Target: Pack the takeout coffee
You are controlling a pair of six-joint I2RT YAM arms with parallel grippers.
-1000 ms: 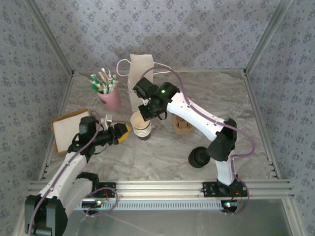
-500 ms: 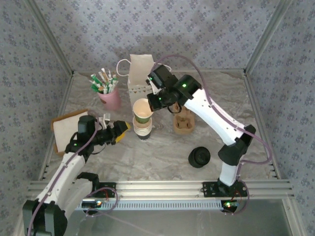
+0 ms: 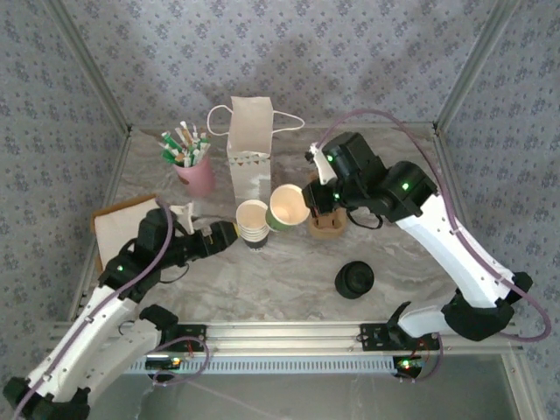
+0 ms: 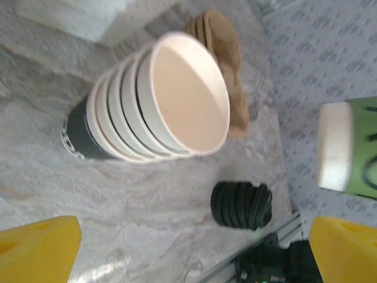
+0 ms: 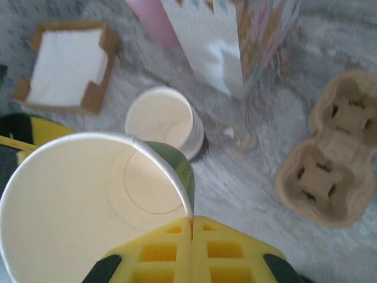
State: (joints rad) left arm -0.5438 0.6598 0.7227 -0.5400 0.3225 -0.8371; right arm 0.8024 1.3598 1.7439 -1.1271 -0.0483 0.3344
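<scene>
We see our right claw (image 3: 306,199) clamped on the rim of the paper cup (image 3: 287,207) — tilted, aloft mid-table beside the cup stack (image 3: 252,223); our left claw (image 3: 227,233) gapes apart.

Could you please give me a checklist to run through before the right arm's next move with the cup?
1. Right claw grip on cup: ok, pads pinch its rim.
2. Cup clear of stack: ok, held tilted beside it, apart.
3. Left claw off stack: ok, open, not touching.
4. Stack upright: ok.
5. Lid on cup: not ok; lids sit piled apart from it.
6. Carrier slots free: ok.
</scene>
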